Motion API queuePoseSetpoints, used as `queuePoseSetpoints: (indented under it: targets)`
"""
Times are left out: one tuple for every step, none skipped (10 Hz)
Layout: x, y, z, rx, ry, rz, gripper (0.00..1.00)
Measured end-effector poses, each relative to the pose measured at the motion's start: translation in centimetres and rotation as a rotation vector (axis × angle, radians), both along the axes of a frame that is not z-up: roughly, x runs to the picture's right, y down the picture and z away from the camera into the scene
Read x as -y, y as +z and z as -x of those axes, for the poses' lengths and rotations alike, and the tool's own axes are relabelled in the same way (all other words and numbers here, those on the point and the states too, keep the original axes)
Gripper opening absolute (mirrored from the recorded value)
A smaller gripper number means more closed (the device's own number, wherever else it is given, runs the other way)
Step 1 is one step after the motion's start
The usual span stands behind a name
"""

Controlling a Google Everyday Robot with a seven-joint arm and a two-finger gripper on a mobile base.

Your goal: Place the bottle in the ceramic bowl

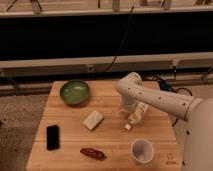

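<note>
The bottle (137,118) is small, clear and pale-labelled. It lies tilted on the wooden table (110,145), right of centre, with its white cap pointing to the front left. My gripper (130,108) hangs straight down from the white arm at the bottle's rear end, open, with its fingers to the left of it. The ceramic bowl (75,93), green and glossy, sits empty at the table's back left, well apart from the gripper.
A pale rectangular block (93,120) lies between bowl and bottle. A white cup (142,150) stands at the front right, a black phone (52,136) at the front left, and a red object (93,153) at the front edge. Cables trail behind the table.
</note>
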State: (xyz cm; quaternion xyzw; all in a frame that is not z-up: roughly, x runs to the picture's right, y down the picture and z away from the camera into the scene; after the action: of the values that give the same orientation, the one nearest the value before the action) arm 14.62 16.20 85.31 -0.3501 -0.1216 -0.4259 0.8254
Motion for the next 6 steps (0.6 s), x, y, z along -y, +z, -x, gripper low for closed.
queuePoseSetpoints:
  targets:
    - [0.02,0.03,0.04,0.003,-0.002,0.002,0.8]
    - [0.04,0.03,0.04,0.004,-0.004,0.004,0.8]
    - [0.05,0.01,0.08,0.006,-0.005,0.007,0.8]
    - [0.02,0.02,0.12,0.008,-0.006,0.009,0.8]
    - [0.06,0.01,0.16,0.01,-0.008,0.01,0.8]
    - [0.03,0.04,0.19,0.013,-0.01,0.014,0.8]
